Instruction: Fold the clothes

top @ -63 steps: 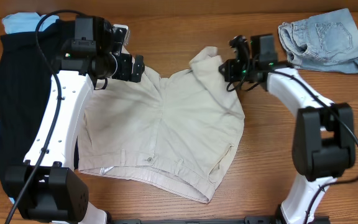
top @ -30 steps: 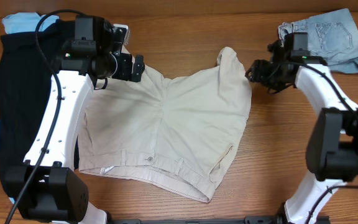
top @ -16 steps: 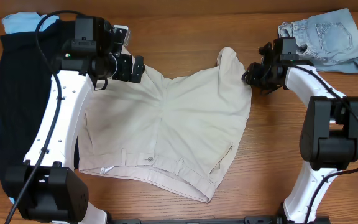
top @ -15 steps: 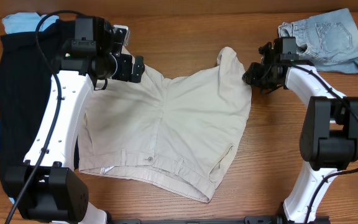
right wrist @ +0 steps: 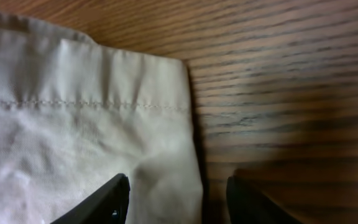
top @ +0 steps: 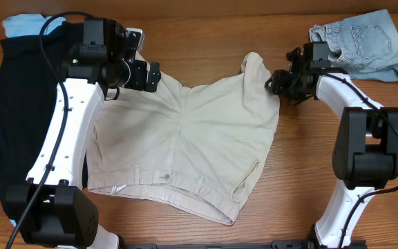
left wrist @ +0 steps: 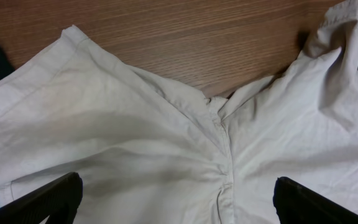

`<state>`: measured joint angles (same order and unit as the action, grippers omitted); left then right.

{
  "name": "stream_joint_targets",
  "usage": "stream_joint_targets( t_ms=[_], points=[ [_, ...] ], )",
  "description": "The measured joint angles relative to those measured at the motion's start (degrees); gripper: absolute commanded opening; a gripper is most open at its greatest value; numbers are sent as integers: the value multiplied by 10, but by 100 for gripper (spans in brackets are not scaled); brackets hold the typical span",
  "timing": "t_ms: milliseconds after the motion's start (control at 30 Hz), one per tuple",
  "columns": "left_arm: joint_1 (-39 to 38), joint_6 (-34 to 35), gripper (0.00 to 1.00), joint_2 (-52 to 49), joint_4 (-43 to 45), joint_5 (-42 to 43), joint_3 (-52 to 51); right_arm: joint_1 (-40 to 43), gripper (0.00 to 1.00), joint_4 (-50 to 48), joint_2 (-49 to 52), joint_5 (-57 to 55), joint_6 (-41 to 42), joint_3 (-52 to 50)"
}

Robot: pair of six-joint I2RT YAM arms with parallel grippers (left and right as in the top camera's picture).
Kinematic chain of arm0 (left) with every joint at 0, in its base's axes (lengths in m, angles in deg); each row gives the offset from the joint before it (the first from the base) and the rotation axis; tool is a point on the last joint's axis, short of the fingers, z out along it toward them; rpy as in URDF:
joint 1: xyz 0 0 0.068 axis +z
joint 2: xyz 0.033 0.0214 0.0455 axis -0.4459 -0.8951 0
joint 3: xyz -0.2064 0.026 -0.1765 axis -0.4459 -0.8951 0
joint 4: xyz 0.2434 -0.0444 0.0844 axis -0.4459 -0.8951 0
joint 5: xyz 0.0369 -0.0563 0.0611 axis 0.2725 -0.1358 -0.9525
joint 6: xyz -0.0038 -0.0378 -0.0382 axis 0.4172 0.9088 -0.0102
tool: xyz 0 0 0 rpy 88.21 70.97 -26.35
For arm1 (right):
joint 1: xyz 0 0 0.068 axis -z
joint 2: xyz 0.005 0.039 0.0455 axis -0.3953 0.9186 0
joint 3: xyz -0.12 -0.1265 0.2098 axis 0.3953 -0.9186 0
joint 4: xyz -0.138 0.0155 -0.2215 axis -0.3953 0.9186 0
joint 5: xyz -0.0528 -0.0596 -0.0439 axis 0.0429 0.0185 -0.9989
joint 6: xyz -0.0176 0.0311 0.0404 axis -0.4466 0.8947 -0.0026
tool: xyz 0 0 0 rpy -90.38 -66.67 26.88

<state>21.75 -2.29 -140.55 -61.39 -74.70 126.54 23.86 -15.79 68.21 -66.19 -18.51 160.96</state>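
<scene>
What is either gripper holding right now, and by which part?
Nothing. The left gripper hangs wide open over the beige shorts; the right gripper sits open at their leg hem, not clamped on it.

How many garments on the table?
4: beige shorts centre; black garment at left; light-blue fabric peeking from under it; denim shorts top right. More could be hidden under the black one.

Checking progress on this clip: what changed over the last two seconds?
The right gripper pulled the folded-in leg of the beige shorts outward to the right, spreading it flat, then let go; its jaws now stand open over the hem. The left gripper, black garment and denim shorts stayed put.
</scene>
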Motion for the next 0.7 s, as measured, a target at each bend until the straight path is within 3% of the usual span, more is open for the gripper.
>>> stream_joint_targets(
  t_ms=[200,333,433,533,700],
  points=[
    [0,0,100,0,-1,0,0,-19,48,-7,0,-16,0,-5],
    [0,0,100,0,-1,0,0,-27,33,-8,0,-38,-1,-5],
    [0,0,100,0,-1,0,0,-27,15,-12,0,-57,5,-5],
    [0,0,100,0,-1,0,0,-24,6,-14,0,-67,17,-5],
    [0,0,100,0,-1,0,0,-2,4,16,0,-75,25,-1]
  ],
)
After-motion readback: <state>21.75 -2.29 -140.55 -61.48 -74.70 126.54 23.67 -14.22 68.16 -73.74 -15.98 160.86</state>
